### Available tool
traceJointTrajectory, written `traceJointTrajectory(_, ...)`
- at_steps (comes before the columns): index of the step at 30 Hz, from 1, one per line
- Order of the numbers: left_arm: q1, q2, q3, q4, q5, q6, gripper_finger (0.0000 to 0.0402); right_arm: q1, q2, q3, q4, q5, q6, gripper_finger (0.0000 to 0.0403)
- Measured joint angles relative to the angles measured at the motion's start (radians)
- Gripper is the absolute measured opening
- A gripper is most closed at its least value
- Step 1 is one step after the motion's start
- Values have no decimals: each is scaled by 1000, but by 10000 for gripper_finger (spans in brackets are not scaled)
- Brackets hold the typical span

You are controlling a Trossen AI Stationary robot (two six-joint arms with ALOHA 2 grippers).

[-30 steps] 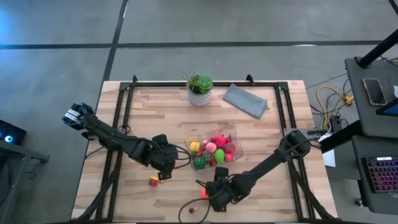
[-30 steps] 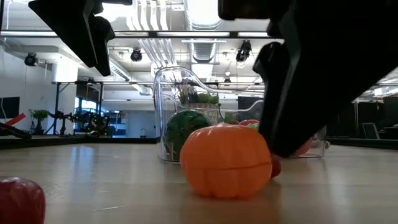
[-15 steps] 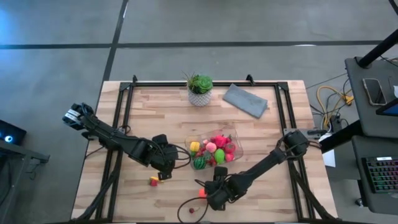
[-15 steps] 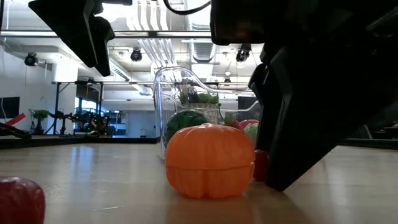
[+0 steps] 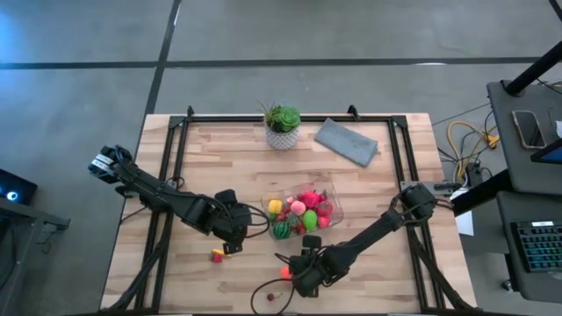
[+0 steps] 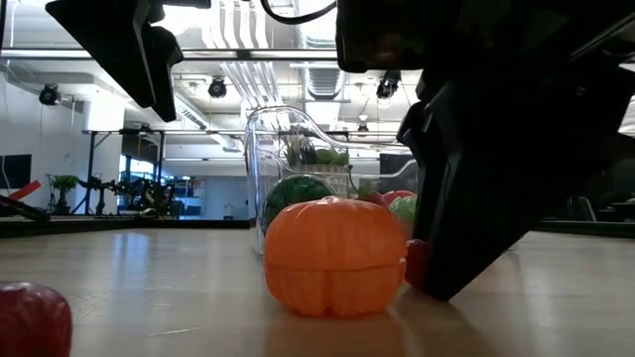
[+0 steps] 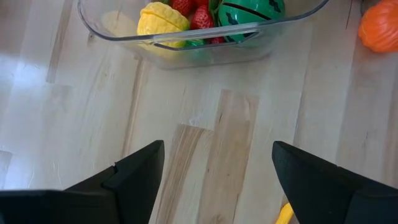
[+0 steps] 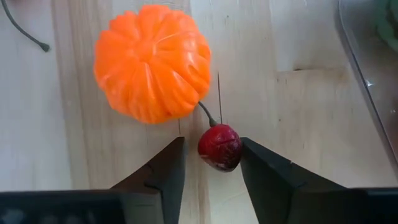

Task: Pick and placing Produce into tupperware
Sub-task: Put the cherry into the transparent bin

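A pale wooden plank desk (image 5: 237, 158) framed by black rails is seen standing on a grey concrete floor (image 5: 263, 53); beyond it, in the low view, a bright hall with ceiling ducts and lamps is visible. At the far edge a green potted plant in a white pot (image 5: 282, 125) and a folded grey cloth (image 5: 347, 140) are set.

The clear shallow rectangular plastic tupperware (image 5: 333, 198) is placed near the desk's middle, its long axis running roughly across the desk with a slight tilt. It is filled with red, pink, yellow and green toy produce, a striped green melon (image 7: 250, 10) among them.

The right gripper (image 8: 211, 158) is lowered at the near edge, in front of the tupperware. Its jaws are narrowed about a small dark red toy cherry (image 8: 219, 147), whose stem points toward the ribbed orange toy pumpkin (image 8: 153, 63) just beside it. Contact on both sides cannot be confirmed.

The left gripper (image 7: 217, 171) is held near the tupperware's left end, jaws spread wide and empty. A small yellow and red toy piece (image 5: 216, 255) lies near it.
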Motion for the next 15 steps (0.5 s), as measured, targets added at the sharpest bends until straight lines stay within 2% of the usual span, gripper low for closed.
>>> traceJointTrajectory(9, 0, 0, 0, 0, 0, -2, 283, -6, 0, 0, -1, 1, 28, 108)
traceJointTrajectory(15, 0, 0, 0, 1, 0, -2, 283, -6, -6, -1, -18, 14, 141, 91)
